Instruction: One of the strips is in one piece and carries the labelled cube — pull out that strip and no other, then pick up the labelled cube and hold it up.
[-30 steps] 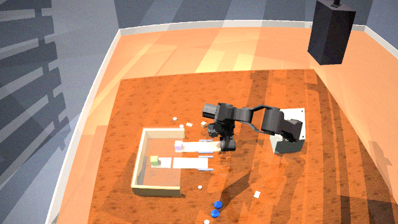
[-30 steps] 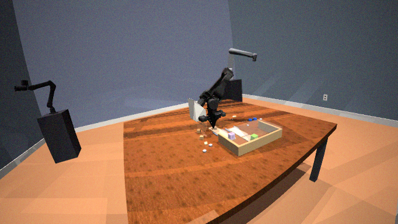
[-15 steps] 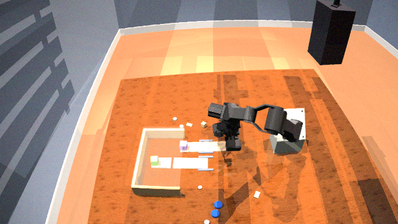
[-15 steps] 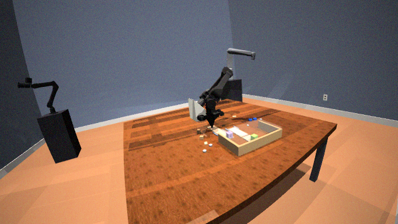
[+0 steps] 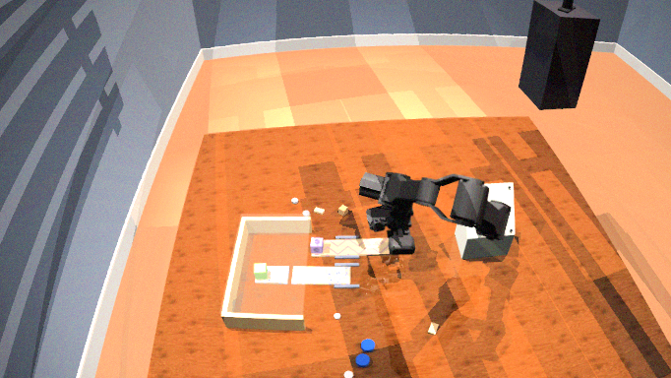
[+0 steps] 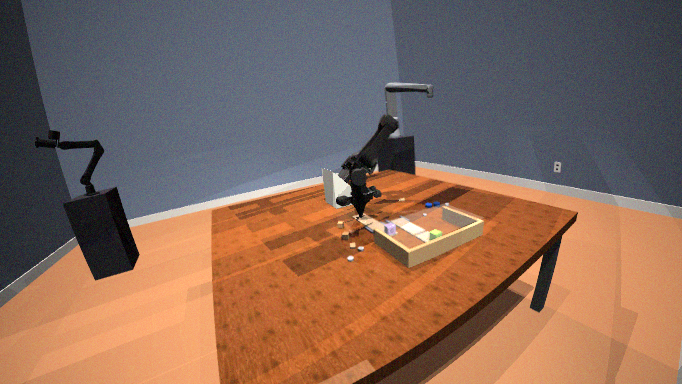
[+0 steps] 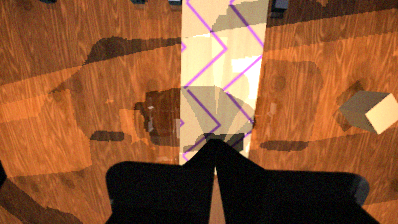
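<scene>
A wooden table bears the black arm and a three-walled tray. The gripper has its fingers pressed together over the outer end of the zigzag strip. The other strip lies in two pieces. The purple labelled cube sits on the zigzag strip's inner end, at the tray's open side; the green cube stands inside.
</scene>
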Controlling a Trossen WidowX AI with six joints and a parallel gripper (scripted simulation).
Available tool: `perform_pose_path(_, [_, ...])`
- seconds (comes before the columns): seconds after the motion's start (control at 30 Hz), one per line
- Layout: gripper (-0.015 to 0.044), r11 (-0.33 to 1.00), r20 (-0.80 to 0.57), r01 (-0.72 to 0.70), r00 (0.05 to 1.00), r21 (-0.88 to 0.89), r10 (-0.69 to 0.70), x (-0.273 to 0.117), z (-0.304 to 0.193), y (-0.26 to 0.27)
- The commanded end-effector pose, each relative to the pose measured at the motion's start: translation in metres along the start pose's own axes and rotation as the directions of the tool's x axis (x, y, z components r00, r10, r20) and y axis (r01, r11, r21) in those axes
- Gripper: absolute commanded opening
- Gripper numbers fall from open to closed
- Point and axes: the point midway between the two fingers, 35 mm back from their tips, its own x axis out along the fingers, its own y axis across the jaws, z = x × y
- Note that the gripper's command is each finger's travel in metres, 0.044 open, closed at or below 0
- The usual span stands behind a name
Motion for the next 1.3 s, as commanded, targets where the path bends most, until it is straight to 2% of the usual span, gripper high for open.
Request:
perform_pose_path(0.0, [0.0,1.0,-0.031,-0.002,1.0,0.007,0.003,0.005,-0.016,0.001])
perform_pose_path(0.57, [0.0,1.0,-0.032,-0.002,0.999,0.007,0.002,0.005,-0.037,0.002])
perform_pose_path(1.27, [0.0,1.0,-0.032,-0.002,0.999,0.007,0.002,0.005,-0.037,0.002])
